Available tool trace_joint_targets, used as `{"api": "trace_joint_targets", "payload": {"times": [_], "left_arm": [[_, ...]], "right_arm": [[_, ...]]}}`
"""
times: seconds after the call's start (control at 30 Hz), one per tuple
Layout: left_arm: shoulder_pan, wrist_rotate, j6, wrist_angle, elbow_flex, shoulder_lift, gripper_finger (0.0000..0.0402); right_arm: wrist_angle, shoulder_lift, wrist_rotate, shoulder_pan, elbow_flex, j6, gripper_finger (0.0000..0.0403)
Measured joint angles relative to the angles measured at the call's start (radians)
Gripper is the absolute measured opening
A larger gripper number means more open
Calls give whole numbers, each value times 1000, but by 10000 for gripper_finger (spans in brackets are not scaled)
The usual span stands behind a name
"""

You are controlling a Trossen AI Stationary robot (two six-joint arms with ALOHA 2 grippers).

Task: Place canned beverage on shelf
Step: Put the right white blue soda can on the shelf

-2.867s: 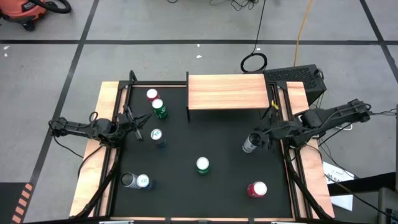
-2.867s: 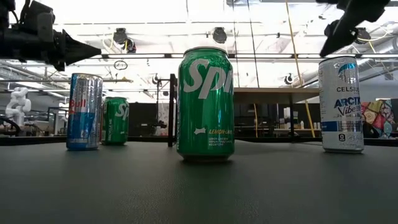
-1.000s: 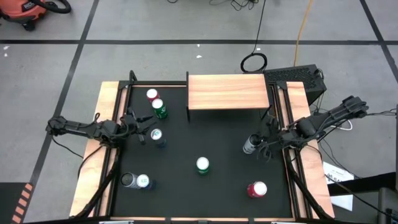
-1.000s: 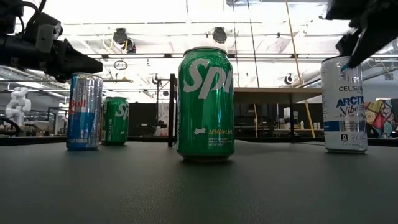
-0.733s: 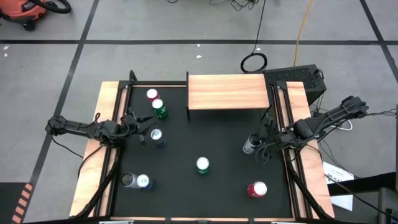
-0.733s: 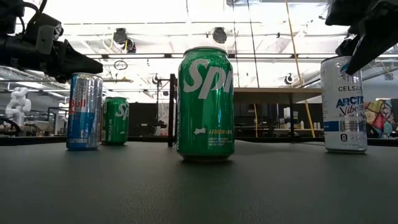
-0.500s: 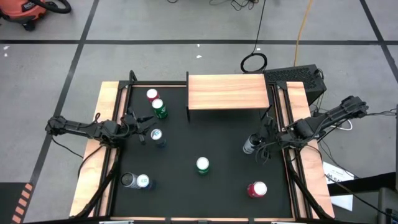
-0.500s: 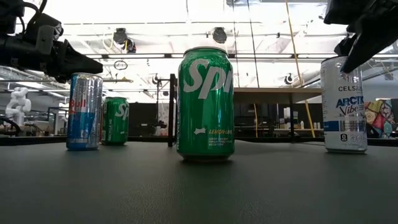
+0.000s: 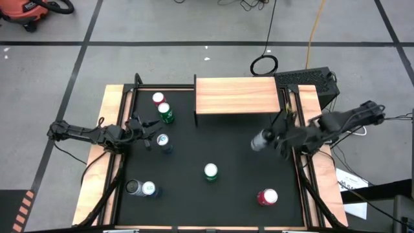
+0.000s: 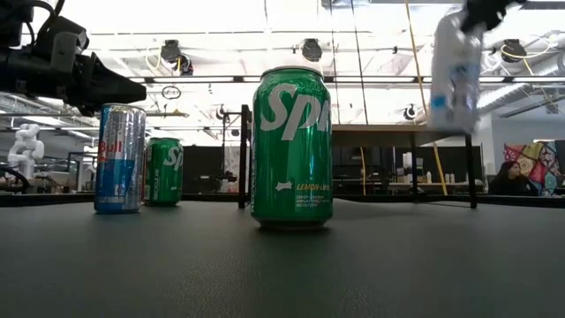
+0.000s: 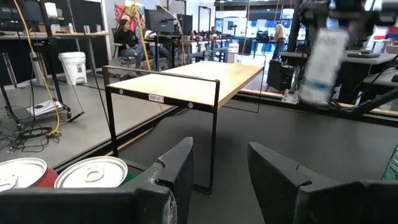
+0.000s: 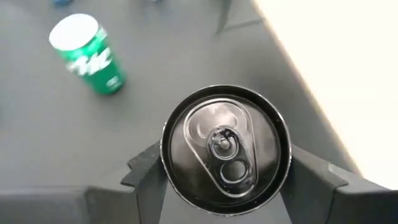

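Since half a second ago my right gripper has lifted the slim white-and-blue can off the mat, jaws clamped on it, short of the light-wood shelf (still bare). Carry and set-down remain. Left gripper idles open by the left-side cans.

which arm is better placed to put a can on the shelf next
Right. Its gripper already holds a white can lifted off the mat beside the shelf. The left gripper is empty, near the left cans.
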Motion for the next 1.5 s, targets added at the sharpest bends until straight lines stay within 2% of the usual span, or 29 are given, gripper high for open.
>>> {"api": "trace_joint_targets", "payload": {"times": [0.2, 0.47, 0.8, 1.07, 1.23, 1.5], "left_arm": [[0, 0, 0, 4, 0, 0, 151], [0, -7, 1, 7, 0, 0, 151], [0, -8, 2, 7, 0, 0, 151], [0, -8, 2, -23, 0, 1, 151], [0, -8, 0, -28, 0, 3, 151], [0, -7, 0, -29, 0, 8, 151]], "right_arm": [[-147, 44, 98, -154, 290, -166, 233], [-151, 137, 68, -428, 486, -411, 233], [-122, 276, -193, -854, 516, -622, 233], [-89, 384, -496, -1195, 517, -730, 233], [-68, 462, -570, -1289, 517, -760, 234], [-29, 517, -636, -1360, 518, -767, 237]]}}
